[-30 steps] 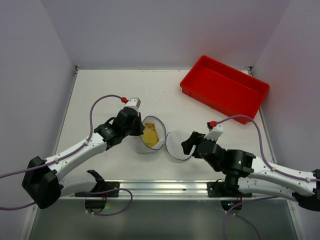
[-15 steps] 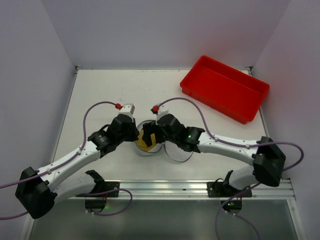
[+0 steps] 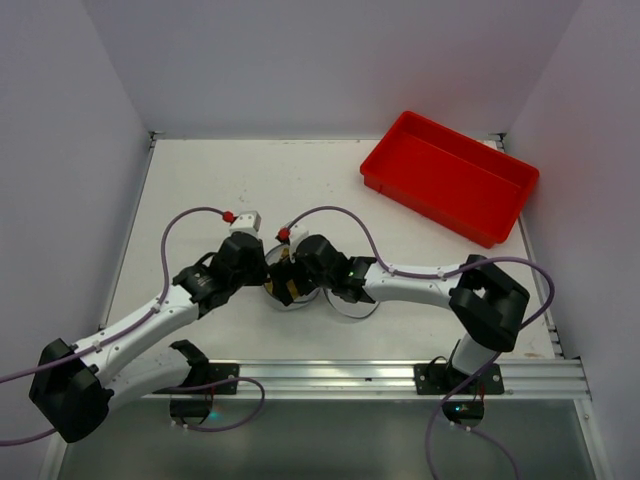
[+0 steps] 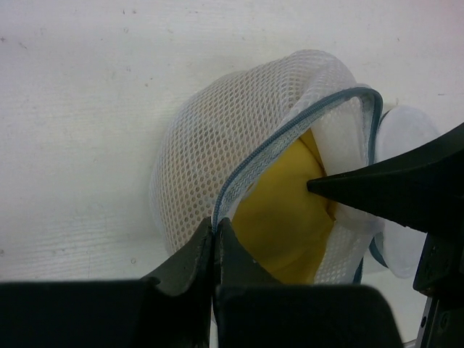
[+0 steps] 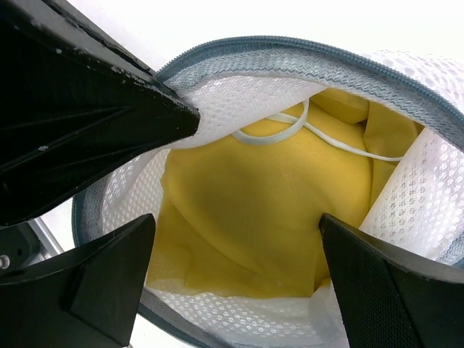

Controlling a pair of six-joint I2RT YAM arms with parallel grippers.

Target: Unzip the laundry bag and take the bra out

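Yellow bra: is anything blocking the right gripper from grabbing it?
Nothing visible. The laundry bag is unzipped, the left gripper pinches its rim, and the open right gripper reaches straight at the bra.

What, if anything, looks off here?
Nothing stands out. The laundry bag is unzipped, the left gripper shut on its rim, the open right gripper poised at the yellow bra inside. The red tray sits skewed to the table edges; nothing spilled or torn.

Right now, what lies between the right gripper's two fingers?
The yellow bra, sitting in the unzipped laundry bag, fills the gap between the spread fingers of the right gripper; the right wrist view shows it plainly.
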